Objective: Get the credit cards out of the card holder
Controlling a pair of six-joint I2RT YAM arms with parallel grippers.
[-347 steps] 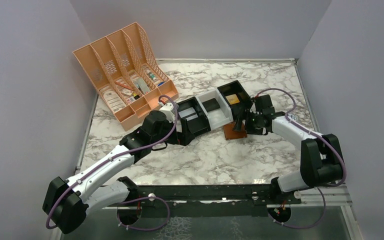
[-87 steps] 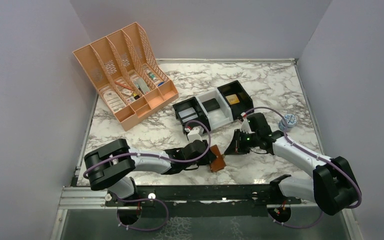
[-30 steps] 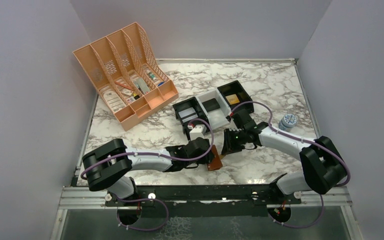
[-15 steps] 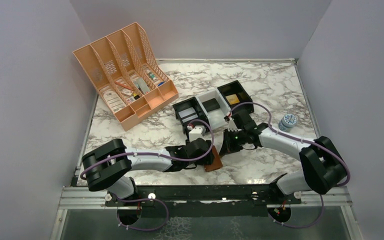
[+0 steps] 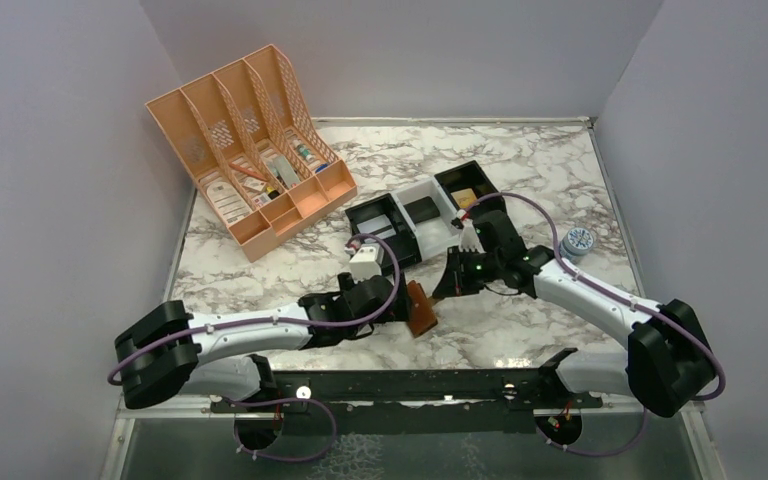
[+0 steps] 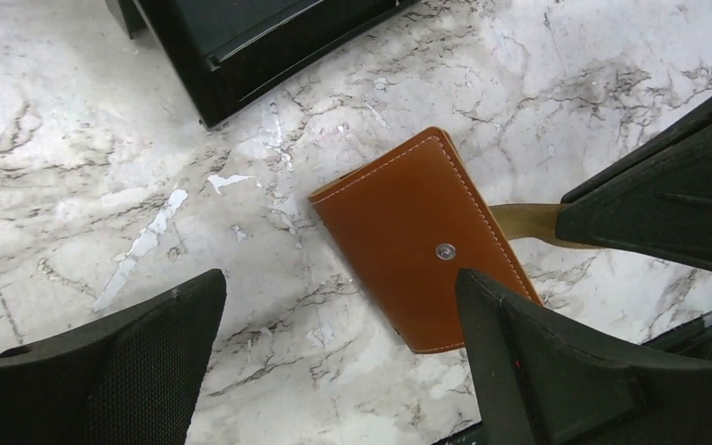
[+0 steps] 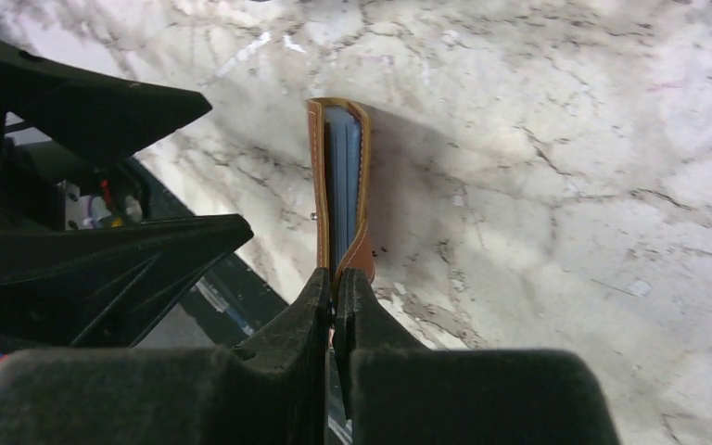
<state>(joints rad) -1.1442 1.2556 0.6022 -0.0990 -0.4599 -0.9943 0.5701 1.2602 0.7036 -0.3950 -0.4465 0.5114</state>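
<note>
The brown wallet (image 6: 422,241) is sitting shut, blue showing inside. The right gripper (image 7: 336,287) is pinching its tab. The left gripper (image 6: 334,292) is pointing at it, wide open.

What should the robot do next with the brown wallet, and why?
Probably pull the wallet open by its tab with the right gripper. The left gripper is open wide over the folded wallet, while the right gripper is shut on its tab. A hold there would let the tab be pulled open.

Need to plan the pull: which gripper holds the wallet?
The right gripper, shut on the wallet by its tab; the left gripper stands open.
</note>
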